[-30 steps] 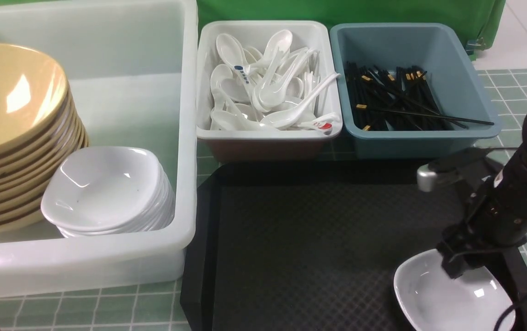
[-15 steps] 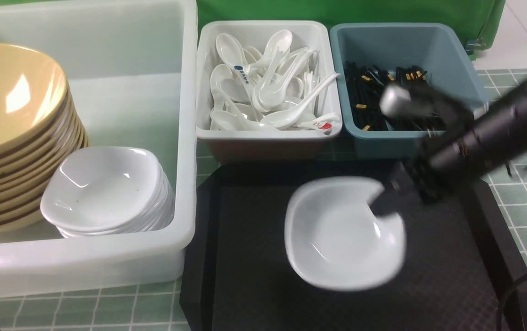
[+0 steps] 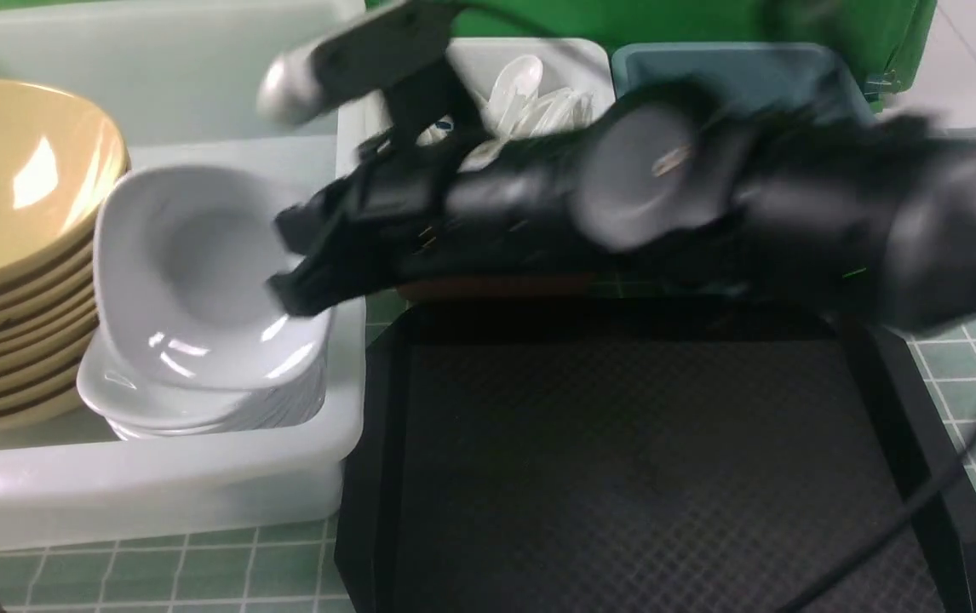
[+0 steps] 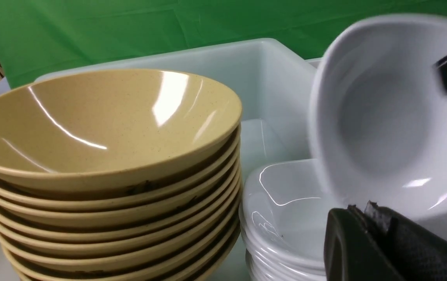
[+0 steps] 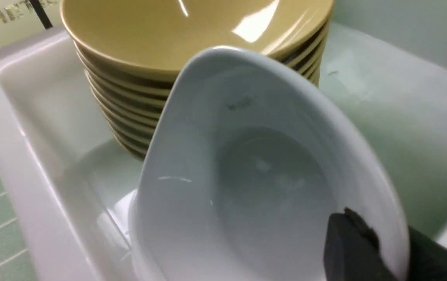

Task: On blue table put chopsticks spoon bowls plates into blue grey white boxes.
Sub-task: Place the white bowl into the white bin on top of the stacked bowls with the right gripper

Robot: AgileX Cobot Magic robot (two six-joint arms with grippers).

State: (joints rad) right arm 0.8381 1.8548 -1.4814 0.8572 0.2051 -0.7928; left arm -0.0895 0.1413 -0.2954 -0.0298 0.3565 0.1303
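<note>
My right gripper (image 3: 292, 264) is shut on the rim of a white plate (image 3: 190, 281), which hangs tilted just above the stack of white plates (image 3: 198, 409) in the large translucent white box (image 3: 156, 485). In the right wrist view the plate (image 5: 247, 175) has its rim pinched between the jaws of the gripper (image 5: 395, 242). Stacked tan bowls (image 3: 11, 213) stand beside the plates in the same box. My left gripper (image 4: 364, 210) is shut and empty, close to the plate stack (image 4: 282, 218). White spoons fill the small white box (image 3: 522, 94). My right arm hides the chopsticks in the blue-grey box (image 3: 735, 64).
A black textured tray (image 3: 624, 477) lies in front of the small boxes on the green-teal gridded table (image 3: 198, 570). My right arm stretches across above the tray's far edge. A green backdrop stands behind the boxes.
The right arm picked the white plate up from the tray's near right corner and swung it left across the tray to above the plate stack. The left gripper stayed still.
</note>
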